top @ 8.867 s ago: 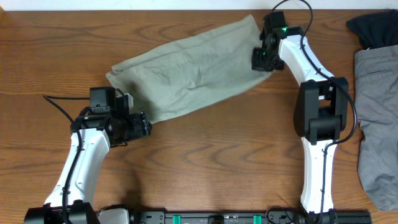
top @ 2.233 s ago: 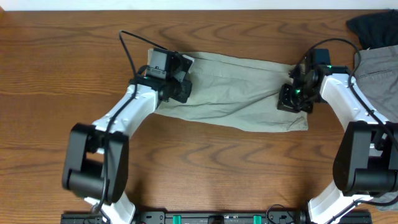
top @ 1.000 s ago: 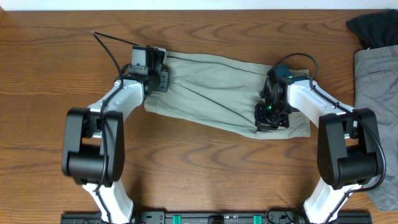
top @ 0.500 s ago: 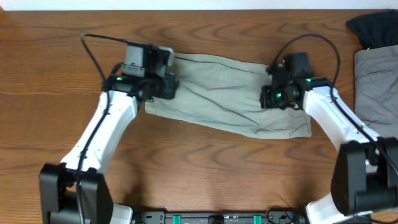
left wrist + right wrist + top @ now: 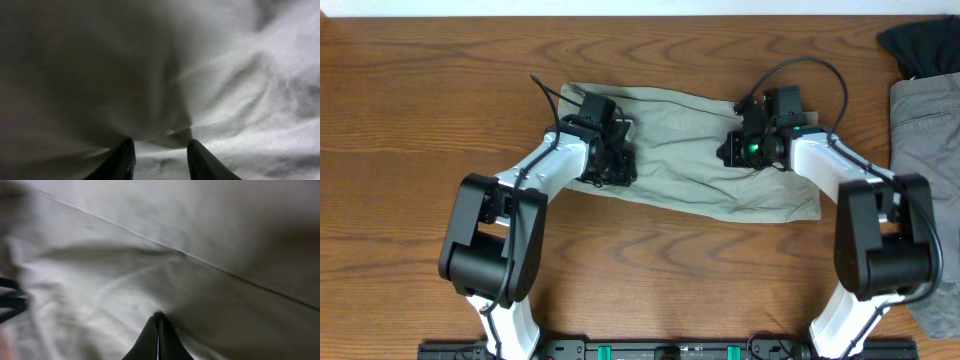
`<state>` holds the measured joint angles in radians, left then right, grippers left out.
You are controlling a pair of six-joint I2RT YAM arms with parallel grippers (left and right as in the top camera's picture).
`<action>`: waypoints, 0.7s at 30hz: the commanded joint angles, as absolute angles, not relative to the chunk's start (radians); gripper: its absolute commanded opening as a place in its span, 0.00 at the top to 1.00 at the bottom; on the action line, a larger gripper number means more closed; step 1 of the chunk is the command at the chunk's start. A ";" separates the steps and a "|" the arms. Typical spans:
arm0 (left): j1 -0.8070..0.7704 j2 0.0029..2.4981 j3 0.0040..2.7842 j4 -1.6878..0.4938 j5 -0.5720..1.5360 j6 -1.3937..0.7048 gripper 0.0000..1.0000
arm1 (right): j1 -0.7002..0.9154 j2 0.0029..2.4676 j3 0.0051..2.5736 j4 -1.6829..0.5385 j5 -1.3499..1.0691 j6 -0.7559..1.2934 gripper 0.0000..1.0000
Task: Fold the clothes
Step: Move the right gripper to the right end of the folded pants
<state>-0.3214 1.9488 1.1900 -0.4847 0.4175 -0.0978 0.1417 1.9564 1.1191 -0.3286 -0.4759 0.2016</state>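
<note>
on the wooden table (image 5: pixel 420 100), the left gripper (image 5: pixel 615 165) sat at the 9 o'clock end of the shorts (image 5: pixel 690 160), which lay flat in a long band across the 12 o'clock half of the tabletop, running from about 10 o'clock down toward 3 o'clock. in the left wrist view that gripper (image 5: pixel 159 157) had its fingers apart and pressed low on the cloth, with a small ridge bunched just at their 12 o'clock. judged from this, closing there might have caught only the top layer, so a lift would have peeled the shorts open rather than carried the whole end over. a bite on the ridge alone could also have slipped out and left fresh wrinkles. further along, creases ran across the middle of the cloth, and any fold made over them was likely to set crooked. the right gripper (image 5: pixel 735 150) rested near the 1 o'clock part of the shorts, and in its own view (image 5: pixel 158 340) the fingers were together, tips on the cloth beside a seam. whether a thin layer was caught between them could not be told. if it was not, a pull from there would have dragged nothing, and if it was, uneven pulls could have skewed the band. at the 3 o'clock edge the grey garment (image 5: pixel 925 200) and, at 2 o'clock, the black garment (image 5: pixel 920 45) lay well apart, yet a wide swing of the right arm might have snagged them.
</note>
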 commanded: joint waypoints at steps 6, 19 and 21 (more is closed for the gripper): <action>-0.296 1.979 1.176 -0.497 0.416 -0.156 0.63 | 0.015 2.032 1.123 -0.239 -0.206 0.380 0.99; -0.295 1.979 1.176 -0.500 0.416 -0.163 0.62 | -0.242 1.996 1.150 -0.159 -0.601 0.244 0.98; -0.295 1.979 1.176 -0.499 0.416 -0.163 0.62 | -0.238 1.945 1.150 -0.178 -0.708 0.169 0.98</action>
<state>-0.3038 1.9503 1.1900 -0.4873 0.4423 -0.1547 -0.2417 2.0006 1.1275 -0.1642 -0.4889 0.3004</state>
